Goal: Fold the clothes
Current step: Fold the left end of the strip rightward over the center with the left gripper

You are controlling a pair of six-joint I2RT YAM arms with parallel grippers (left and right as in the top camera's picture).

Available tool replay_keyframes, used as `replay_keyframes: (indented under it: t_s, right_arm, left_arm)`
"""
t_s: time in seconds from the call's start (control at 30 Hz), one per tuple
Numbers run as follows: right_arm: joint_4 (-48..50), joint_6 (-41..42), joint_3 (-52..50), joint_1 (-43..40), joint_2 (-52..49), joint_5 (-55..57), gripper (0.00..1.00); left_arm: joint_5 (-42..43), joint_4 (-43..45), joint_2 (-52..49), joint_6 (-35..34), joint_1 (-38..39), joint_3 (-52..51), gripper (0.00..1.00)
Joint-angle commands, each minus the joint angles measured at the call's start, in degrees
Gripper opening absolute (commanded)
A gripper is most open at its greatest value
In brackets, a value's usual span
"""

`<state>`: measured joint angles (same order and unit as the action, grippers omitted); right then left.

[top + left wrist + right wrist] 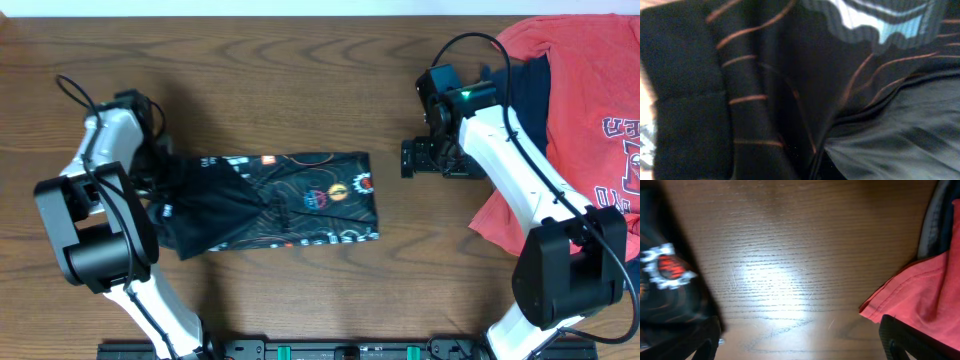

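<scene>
The black T-shirt with thin orange lines and round logos lies folded into a long strip at the table's middle left. Its left end is bunched and creased toward my left gripper. In the left wrist view black fabric fills the frame and hides the fingers; its creases converge where the jaws are, so the gripper looks shut on the cloth. My right gripper hovers just right of the shirt's right edge. Its fingers are wide apart over bare wood, with the shirt's logo corner at its left.
A red T-shirt with letter print lies at the right edge of the table over a navy garment; its hem is close to my right finger. The wooden table shows between and behind the arms.
</scene>
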<state>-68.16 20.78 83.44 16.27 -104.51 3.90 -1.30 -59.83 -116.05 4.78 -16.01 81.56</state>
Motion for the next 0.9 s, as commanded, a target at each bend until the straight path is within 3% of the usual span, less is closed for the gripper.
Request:
replay_keyframes:
  t_s: [0.0,0.1,0.37,0.6,0.87]
  right_arm:
    - [-0.2,-0.3,-0.4,-1.3,0.3,0.8,0.99]
    - [-0.2,-0.3,-0.4,-2.0,0.3,0.8,0.99]
    - [-0.4,-0.3,-0.4,-3.5,0.3,0.9,0.99]
    - [-0.5,-0.7,-0.4,-3.6,0.3,0.8,0.99]
    - [-0.8,-0.7,-0.4,-3.6,0.3,0.8,0.99]
  left_arm:
    - [-4.5,-3.9,0.0,-4.0,-1.6,6.4,0.10]
    - [-2.5,-10.4,0.0,-6.3,-1.4,11.2,0.08]
    - [18.1,-25.0,0.6,-7.3,3.3,16.6,0.06]
    - [29.2,-26.6,1.3,-7.7,10.9,16.6,0.06]
    - [29.4,-24.2,1.3,-11.7,20.7,16.6,0.06]
